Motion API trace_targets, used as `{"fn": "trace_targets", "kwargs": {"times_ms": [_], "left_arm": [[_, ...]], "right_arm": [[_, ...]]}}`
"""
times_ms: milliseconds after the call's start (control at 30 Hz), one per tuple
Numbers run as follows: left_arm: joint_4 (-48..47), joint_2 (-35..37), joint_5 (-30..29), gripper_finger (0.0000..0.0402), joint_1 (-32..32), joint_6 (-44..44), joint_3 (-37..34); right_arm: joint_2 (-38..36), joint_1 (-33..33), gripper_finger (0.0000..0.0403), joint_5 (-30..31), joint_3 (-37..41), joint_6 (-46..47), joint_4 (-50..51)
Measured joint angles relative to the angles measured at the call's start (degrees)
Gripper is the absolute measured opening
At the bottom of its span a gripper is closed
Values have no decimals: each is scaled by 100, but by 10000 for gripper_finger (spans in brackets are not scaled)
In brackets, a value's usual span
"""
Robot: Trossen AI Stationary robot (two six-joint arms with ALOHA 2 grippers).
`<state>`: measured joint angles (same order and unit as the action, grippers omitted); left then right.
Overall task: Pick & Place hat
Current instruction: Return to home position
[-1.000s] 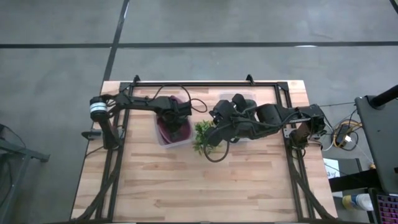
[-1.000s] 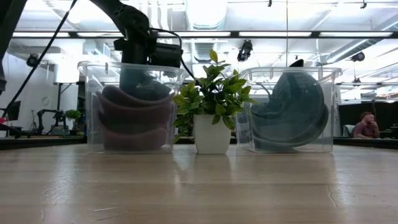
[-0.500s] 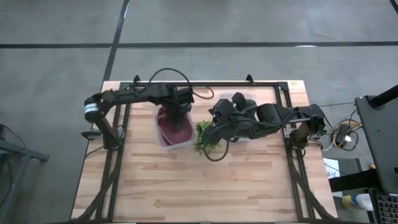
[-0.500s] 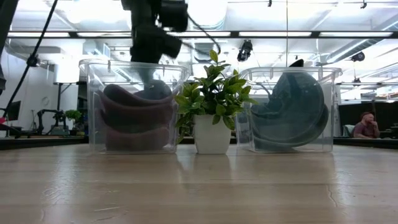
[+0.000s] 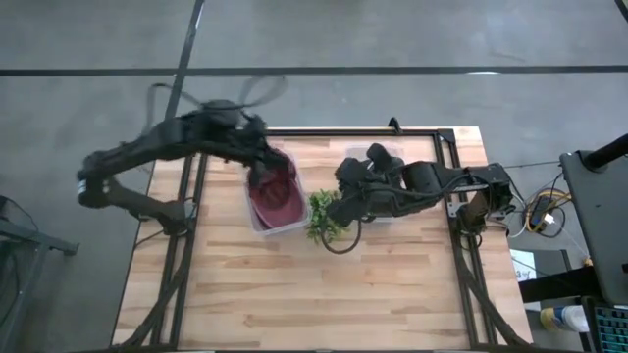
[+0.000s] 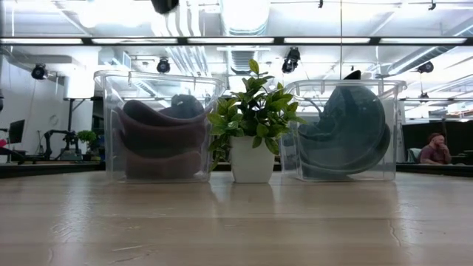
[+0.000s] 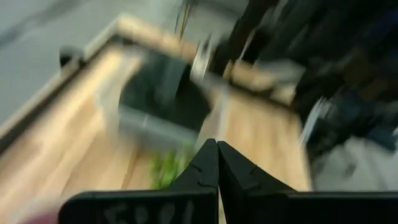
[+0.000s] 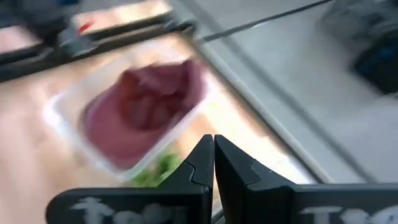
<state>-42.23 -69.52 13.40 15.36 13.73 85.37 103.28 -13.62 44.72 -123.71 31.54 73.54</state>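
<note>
Bright ceiling strips light an open workshop behind the wooden surface (image 5: 294,284), where a person (image 6: 436,148) sits far off to the right. The red caps (image 6: 159,137) lie heaped inside the left transparent bin (image 6: 159,77), pressed against its walls. A small plant (image 6: 251,111) in a white pot (image 6: 251,159) stands between that bin and the right bin (image 6: 344,83), which holds dark caps (image 6: 347,129). No cap shows outside the bins. The left gripper (image 7: 217,144) is clenched with its fingertips touching and nothing between them; it hangs high over the far left edge of the left bin. The right gripper (image 8: 213,140) is likewise clenched on nothing and waits over the right bin, near the plant. The caps look light and soft: crowns that would fold and squash under a pinch, with brims likely stiffer. A brim edge or a gathered fold of crown seems the surest place to take hold. How many red caps are stacked cannot be counted, since they nest and overlap. From table height only a dark scrap of the left arm shows at the top edge. From above, its outline is hard to follow, but the right gripper can be seen beside the plant.
</note>
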Motion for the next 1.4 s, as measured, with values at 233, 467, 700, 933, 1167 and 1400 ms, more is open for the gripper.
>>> {"fn": "trace_targets", "kwargs": {"times_ms": [233, 467, 700, 933, 1167, 1400], "left_arm": [[1851, 1407, -24, 0, -7, 800, -780], [2024, 2157, -213, 47, -6, 1074, -1085], [1225, 2539, -923, 103, -5, 853, -1096], [466, 2900, -1188, 20, -5, 829, -1164], [486, 3472, -1185, 1, -5, 662, -1488], [482, 3983, -1879, 1, -5, 861, -1765]], "right_arm": [[7, 416, 10, -1591, 245, -572, -1575], [-22, 681, 66, -2518, 235, -1360, -3353], [-373, 863, 97, -2713, 298, -1753, -2667], [-1291, 864, 9, -3062, 1228, -2458, -2882], [-2775, 879, 7, -3111, 3412, -2603, -4349], [-4346, 903, 8, -2463, 5463, -2186, -5087]]}}
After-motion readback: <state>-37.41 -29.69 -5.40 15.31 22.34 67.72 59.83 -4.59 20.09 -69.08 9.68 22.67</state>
